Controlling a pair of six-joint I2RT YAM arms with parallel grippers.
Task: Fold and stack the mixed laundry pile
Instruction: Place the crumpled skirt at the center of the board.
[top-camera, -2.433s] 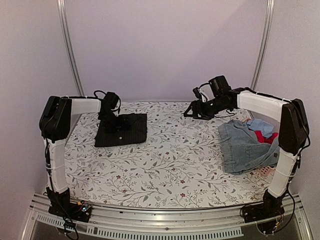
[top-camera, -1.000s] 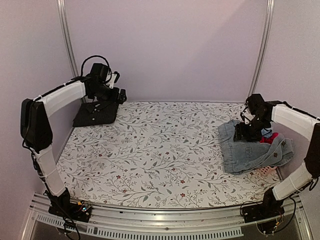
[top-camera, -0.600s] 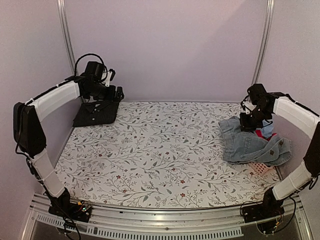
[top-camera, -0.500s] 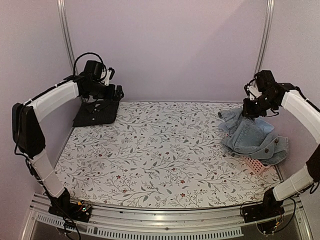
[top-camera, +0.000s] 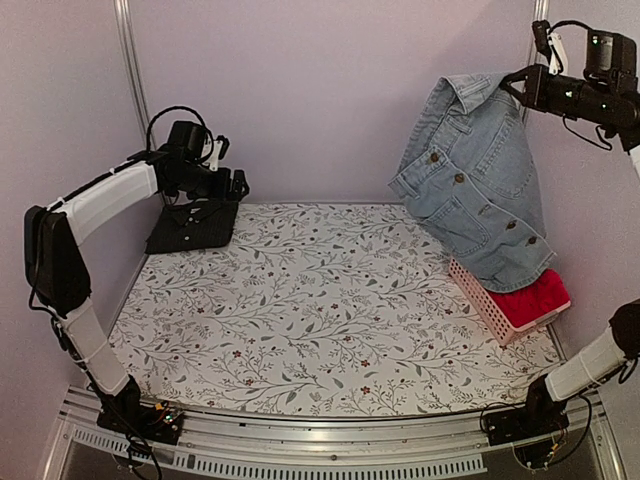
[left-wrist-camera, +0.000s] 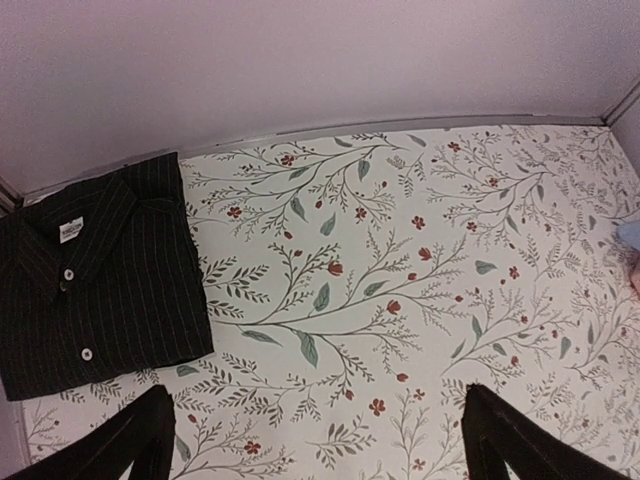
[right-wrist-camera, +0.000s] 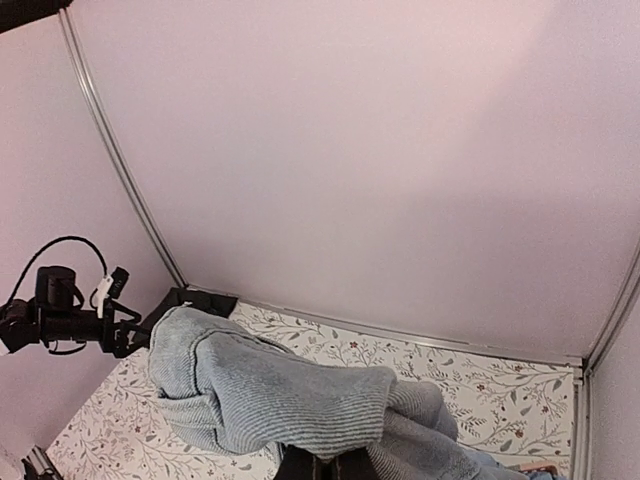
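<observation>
A faded light-blue denim garment (top-camera: 475, 180) hangs high above the table's right side, with my right gripper (top-camera: 515, 85) shut on its collar edge. In the right wrist view the denim (right-wrist-camera: 270, 395) bunches over the closed jaws of that gripper (right-wrist-camera: 335, 468). A folded black pinstriped shirt (top-camera: 190, 228) lies at the far left corner. My left gripper (top-camera: 235, 185) hovers open just right of it, holding nothing. The left wrist view shows the shirt (left-wrist-camera: 95, 275) to the left of the open left gripper (left-wrist-camera: 320, 440). A red garment (top-camera: 530, 297) lies in the basket.
A pink slatted basket (top-camera: 485, 305) stands against the right wall, under the hanging denim. The table is covered in a floral cloth (top-camera: 320, 300). Walls close in the back and both sides.
My right gripper shut on the denim and lifted it from the basket high into the air, uncovering the red garment. The left arm stayed near the black shirt.
</observation>
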